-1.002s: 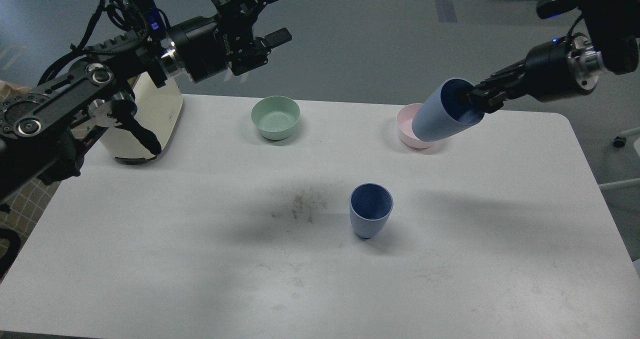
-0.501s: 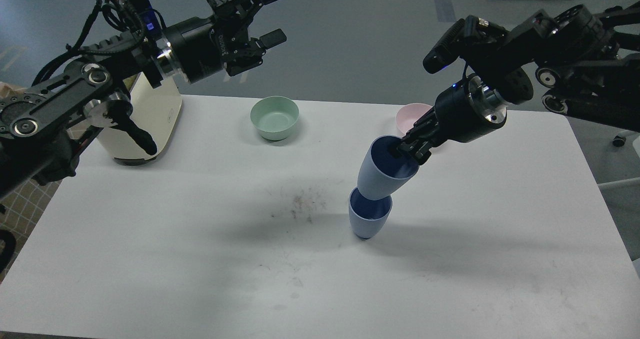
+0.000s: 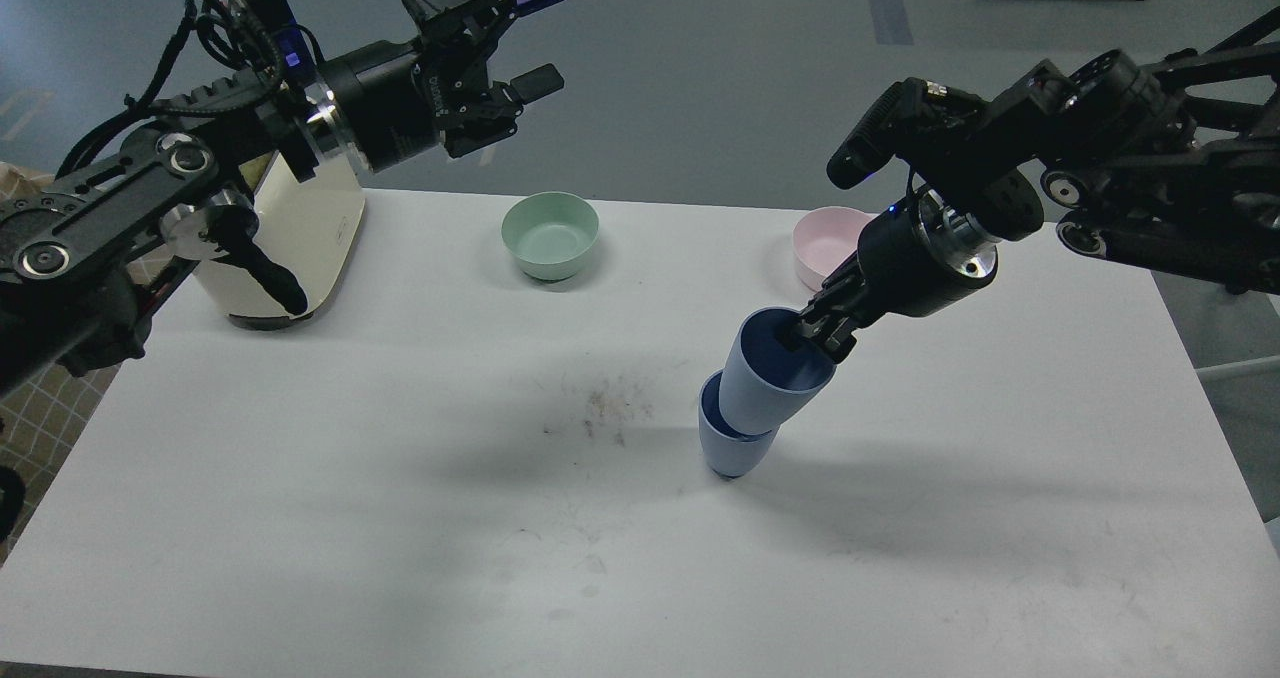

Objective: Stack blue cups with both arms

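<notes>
One pale-blue cup (image 3: 737, 448) stands upright on the white table (image 3: 400, 518), right of centre. The second blue cup (image 3: 768, 378) sits tilted in its mouth, partly sunk in. My right gripper (image 3: 818, 333) is shut on the rim of this upper cup, one finger inside it. My left gripper (image 3: 530, 33) is open and empty, held high left of centre, beyond the green bowl.
A green bowl (image 3: 550, 234) stands at the back centre and a pink bowl (image 3: 826, 243) at the back right, partly behind my right arm. A cream appliance (image 3: 300, 238) sits at the far left. A dark smudge (image 3: 600, 408) marks the table middle.
My right gripper carried the blue cup from over the pink bowl down and left, and lowered it into the standing cup. The left arm shifted slightly left.
</notes>
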### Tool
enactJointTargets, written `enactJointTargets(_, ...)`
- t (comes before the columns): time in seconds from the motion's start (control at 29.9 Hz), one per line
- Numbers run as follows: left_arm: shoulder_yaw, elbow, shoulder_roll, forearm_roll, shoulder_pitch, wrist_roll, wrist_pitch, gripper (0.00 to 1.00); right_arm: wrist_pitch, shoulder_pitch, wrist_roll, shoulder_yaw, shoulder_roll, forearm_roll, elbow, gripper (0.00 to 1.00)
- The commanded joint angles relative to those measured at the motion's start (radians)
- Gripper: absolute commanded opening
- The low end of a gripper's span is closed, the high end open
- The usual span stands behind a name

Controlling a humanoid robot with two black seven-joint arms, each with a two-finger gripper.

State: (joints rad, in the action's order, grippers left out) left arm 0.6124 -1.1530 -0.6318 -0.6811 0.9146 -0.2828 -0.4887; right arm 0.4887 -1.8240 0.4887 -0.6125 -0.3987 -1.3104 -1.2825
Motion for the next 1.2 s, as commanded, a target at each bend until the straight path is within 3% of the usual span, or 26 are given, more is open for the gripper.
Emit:
enactJointTargets(0.0, 0.001, 0.001, 0.000, 0.000, 0.000, -0.001, 0.000, 0.96, 0.000, 0.006, 0.000, -0.001, 0.008, 0.000, 0.011, 0.00)
enactJointTargets(0.27, 0.001, 0.001, 0.000, 0.000, -0.002, -0.001, 0.000, 0.95, 0.000, 0.035, 0.000, 0.000, 0.015, 0.000, 0.035, 0.04)
enactJointTargets(0.4, 0.003, 0.002, 0.000, 0.000, -0.002, -0.001, 0.000, 0.96, 0.000, 0.046, 0.000, 0.000, 0.031, 0.000, 0.051, 0.19)
enactJointTargets(0.5, 0.003, 0.002, 0.000, 0.000, -0.002, -0.001, 0.000, 0.96, 0.000, 0.051, 0.000, 0.000, 0.041, 0.002, 0.060, 0.40)
enactJointTargets(0.53, 0.003, 0.002, 0.001, 0.000, -0.002, -0.001, 0.000, 0.95, 0.000, 0.054, 0.000, 0.002, 0.041, 0.003, 0.060, 0.54)
enactJointTargets(0.67, 0.003, 0.002, 0.000, 0.000, -0.002, -0.001, 0.000, 0.96, 0.000, 0.054, 0.000, 0.000, 0.041, 0.026, 0.060, 0.76)
enactJointTargets(0.73, 0.003, 0.002, 0.000, -0.001, -0.002, -0.001, 0.000, 0.96, 0.000, 0.054, 0.000, 0.002, 0.041, 0.036, 0.063, 0.93)
enactJointTargets(0.87, 0.003, 0.002, 0.001, -0.001, -0.002, -0.001, 0.000, 0.96, 0.000, 0.049, 0.000, 0.017, 0.035, 0.063, 0.101, 0.96)
enactJointTargets(1.17, 0.004, 0.073, 0.009, 0.017, -0.002, -0.009, 0.000, 0.98, 0.000, 0.041, 0.000, 0.141, -0.063, 0.388, 0.296, 1.00)
